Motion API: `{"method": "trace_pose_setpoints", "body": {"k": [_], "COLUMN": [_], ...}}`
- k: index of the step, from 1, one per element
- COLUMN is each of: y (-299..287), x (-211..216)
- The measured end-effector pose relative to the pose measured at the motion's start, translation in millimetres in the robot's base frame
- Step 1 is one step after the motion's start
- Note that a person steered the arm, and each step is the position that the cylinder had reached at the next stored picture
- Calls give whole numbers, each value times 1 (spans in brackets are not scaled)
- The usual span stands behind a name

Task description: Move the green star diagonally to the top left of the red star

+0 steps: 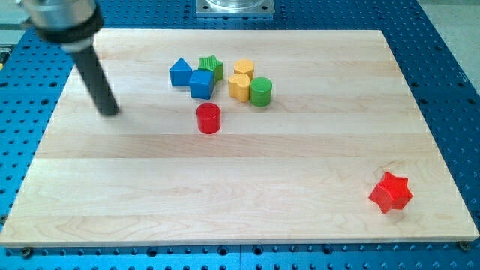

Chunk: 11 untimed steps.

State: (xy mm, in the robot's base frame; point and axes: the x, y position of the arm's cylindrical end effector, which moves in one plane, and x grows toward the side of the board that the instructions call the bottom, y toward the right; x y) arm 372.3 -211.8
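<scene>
The green star [212, 66] sits near the view's top centre, partly behind a blue cube [201, 83] that touches it. The red star [391, 192] lies far off at the view's bottom right. My tip [110, 112] rests on the board at the view's left, well to the left of the green star and the block cluster, touching no block.
A blue pentagon-like block [180, 73] is left of the green star. Two yellow blocks [240, 80] and a green cylinder [260, 91] stand to its right. A red cylinder [208, 118] stands below the cluster. The wooden board [225, 195] lies on a blue perforated table.
</scene>
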Motion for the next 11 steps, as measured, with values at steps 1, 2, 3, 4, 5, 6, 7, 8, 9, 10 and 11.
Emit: {"method": "trace_pose_setpoints", "body": {"k": [1, 2, 3, 4, 5, 6, 7, 8, 9, 10, 11], "y": [35, 102, 171, 216, 241, 249, 276, 225, 247, 294, 311], "x": [-71, -77, -71, -37, -15, 14, 5, -26, 23, 75, 139]}}
